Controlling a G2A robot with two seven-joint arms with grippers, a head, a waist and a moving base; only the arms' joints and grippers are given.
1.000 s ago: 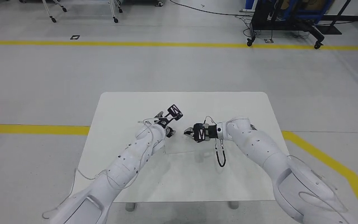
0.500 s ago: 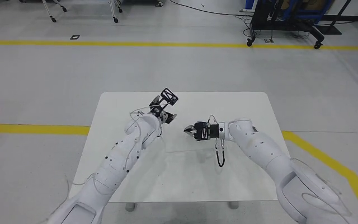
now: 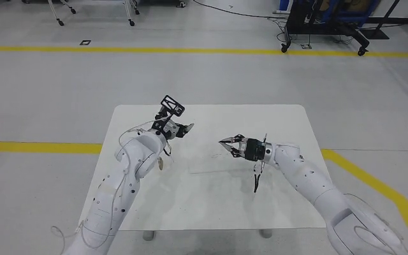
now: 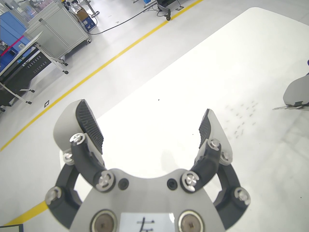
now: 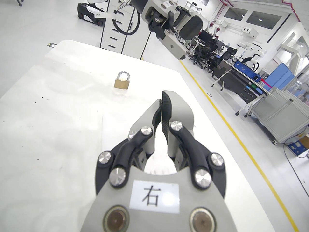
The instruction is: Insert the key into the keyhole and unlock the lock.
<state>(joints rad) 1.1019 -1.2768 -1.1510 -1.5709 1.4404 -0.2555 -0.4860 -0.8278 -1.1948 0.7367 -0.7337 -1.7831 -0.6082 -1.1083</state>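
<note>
On the white tabletop (image 5: 53,126), the brass padlock (image 5: 122,83) stands upright, shackle up, at about 9 o'clock from the right tool (image 5: 162,98), which is pinched shut on the key (image 4: 280,108) (blade jutting past its tips) and levelled toward it well above the table, while the left tool (image 4: 144,113) hangs raised beyond, spread wide and empty.

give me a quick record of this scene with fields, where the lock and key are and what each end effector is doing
padlock: brass body, silver shackle pushed down, standing upright on the white table, nothing touching it
key: thin metal blade sticking out of the right end effector
right end effector: shut on the key, pointed toward the padlock, apart from it
left end effector: open, empty, raised above the table
task state: key not yet in the padlock
</note>
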